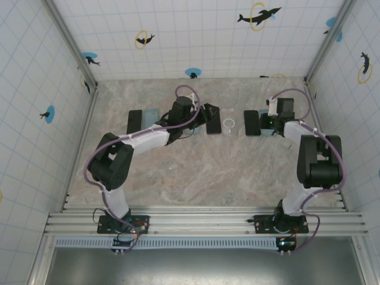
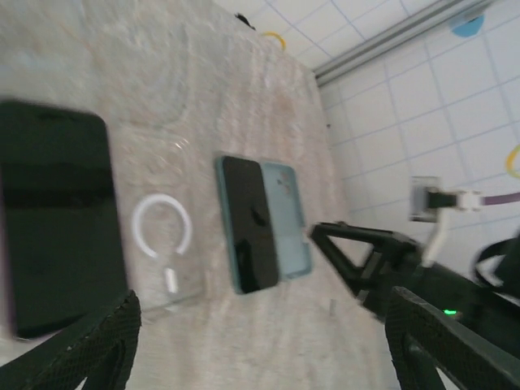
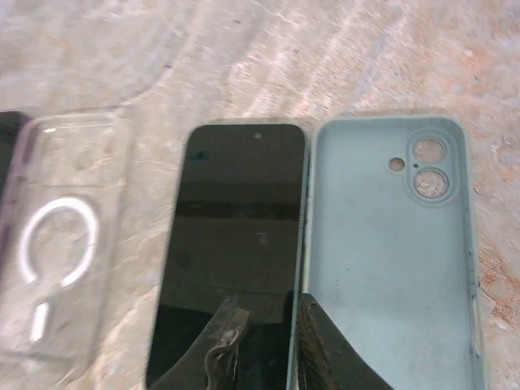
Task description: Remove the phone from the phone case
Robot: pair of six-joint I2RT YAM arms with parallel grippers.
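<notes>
A black phone lies flat, screen up, right beside an empty light blue phone case, their long edges touching. My right gripper hovers over the phone's near end, close to the seam, its fingers a narrow gap apart with nothing gripped. The same phone, case and right gripper also show in the left wrist view. My left gripper stands wide open above a dark phone with a purple edge, holding nothing. From above, the left gripper is mid-table and the right gripper is by the phone.
A clear case with a white ring lies left of the phone. Beyond it is a dark phone with a purple edge. Another black phone and a pale blue case lie at the far left. Tiled walls enclose the table.
</notes>
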